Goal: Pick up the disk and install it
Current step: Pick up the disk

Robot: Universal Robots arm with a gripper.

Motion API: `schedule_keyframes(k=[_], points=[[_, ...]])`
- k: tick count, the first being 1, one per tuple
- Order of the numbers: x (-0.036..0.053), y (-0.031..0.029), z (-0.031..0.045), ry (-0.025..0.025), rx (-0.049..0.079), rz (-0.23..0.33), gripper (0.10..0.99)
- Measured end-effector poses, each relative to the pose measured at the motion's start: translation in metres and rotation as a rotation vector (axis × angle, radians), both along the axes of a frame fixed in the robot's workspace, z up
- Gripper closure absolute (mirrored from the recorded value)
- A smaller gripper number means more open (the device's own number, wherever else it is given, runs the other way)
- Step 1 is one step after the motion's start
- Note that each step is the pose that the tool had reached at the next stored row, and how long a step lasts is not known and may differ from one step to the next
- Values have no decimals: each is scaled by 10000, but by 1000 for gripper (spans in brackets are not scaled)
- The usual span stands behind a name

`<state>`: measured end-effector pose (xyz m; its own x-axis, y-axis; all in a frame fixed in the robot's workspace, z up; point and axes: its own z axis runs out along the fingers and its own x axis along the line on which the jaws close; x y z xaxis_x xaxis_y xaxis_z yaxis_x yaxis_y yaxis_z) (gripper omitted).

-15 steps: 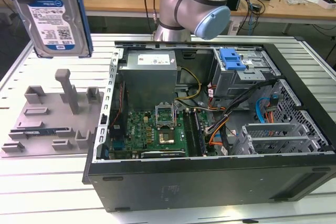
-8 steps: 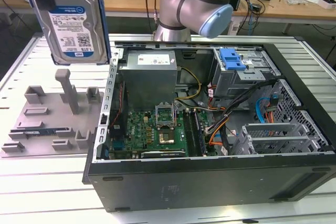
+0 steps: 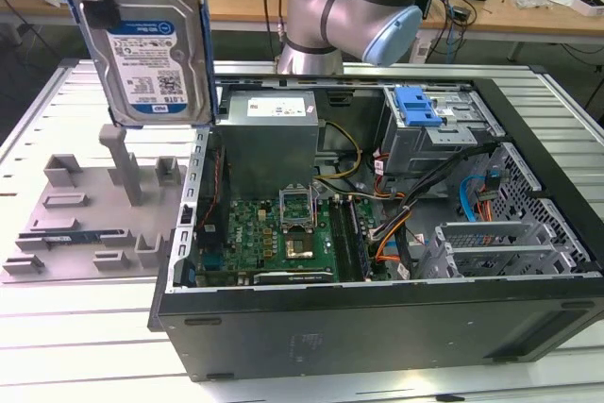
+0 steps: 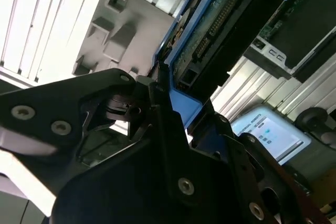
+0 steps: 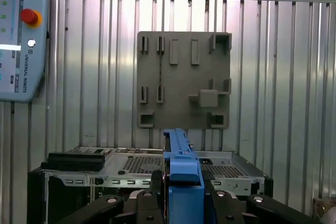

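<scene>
- Gripper (image 5: 182,195): clenched on the disk's blue-railed edge, one finger on each side.
- Disk (image 3: 156,44): held in the air on edge, label facing the exterior camera, long axis near vertical and slightly tilted.
- Location: over the grey fixture plate (image 3: 75,224), beside the open computer case (image 3: 377,327), at the exterior view's left.

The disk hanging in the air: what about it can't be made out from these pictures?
- Exterior view: whatever holds the disk runs out past the picture's upper edge.
- First wrist view: the disk shows edge-on, so its flat faces are hidden; the gripper covers its near end.
- Second wrist view: the gripper's black body hides part of the disk's underside.
</scene>
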<state>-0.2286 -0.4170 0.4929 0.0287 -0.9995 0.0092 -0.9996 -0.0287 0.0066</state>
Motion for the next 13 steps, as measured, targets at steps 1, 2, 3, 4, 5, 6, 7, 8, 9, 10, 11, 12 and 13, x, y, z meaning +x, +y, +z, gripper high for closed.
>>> schedule_keyframes(k=[1,2,3,4,5,6,7,8,9,10,11,12,13], points=[[70,-38,1,4,0,0,718],[131,-65,1,6,-1,1,718],[177,-82,1,5,0,-1,718],[226,-100,1,5,1,1,718],[271,-117,1,4,2,0,718],[348,-146,1,5,2,0,718],[435,-180,1,5,2,0,718],[534,-217,1,5,2,2,718],[601,-243,1,6,2,0,718],[651,-262,1,6,2,2,718],[701,-281,0,5,4,0,718],[740,-297,0,5,5,-1,718],[803,-323,1,6,3,2,718]])
